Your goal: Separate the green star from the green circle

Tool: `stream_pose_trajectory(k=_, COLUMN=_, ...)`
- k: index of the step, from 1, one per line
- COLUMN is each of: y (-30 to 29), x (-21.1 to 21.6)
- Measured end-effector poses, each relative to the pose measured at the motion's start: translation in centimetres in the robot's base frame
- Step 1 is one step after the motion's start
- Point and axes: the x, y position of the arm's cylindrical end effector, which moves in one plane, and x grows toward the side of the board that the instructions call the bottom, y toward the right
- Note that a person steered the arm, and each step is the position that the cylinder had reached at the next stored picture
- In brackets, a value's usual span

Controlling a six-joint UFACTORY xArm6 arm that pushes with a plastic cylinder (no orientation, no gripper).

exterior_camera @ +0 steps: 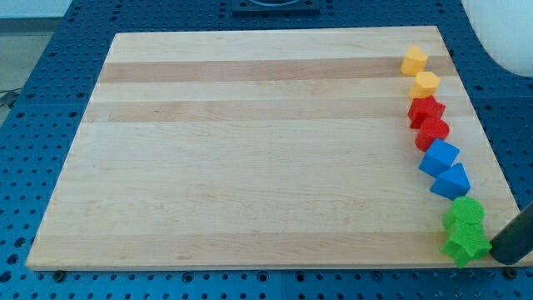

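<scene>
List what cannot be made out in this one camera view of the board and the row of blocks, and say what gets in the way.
- My tip: the dark rod runs off the view's right edge, beside the green star; contact with it is unclear.
- Green circle: its lower part is hidden by the green star pressed against it.
- White object at the view's top right: cut off by the edge, unidentifiable.
- Red blocks: their shapes are too small to tell.

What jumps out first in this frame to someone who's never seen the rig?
A curved column of eight coloured blocks hugs the view's right edge of the wooden board: two yellow at the top, then two red, two blue, and at the bottom the green circle touching the green star. My tip sits just to the view's right of the green star, at the board's bottom right corner.
</scene>
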Motion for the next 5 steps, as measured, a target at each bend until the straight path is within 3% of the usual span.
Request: stream_pose_trajectory(k=5, y=-1.3, x=0.0)
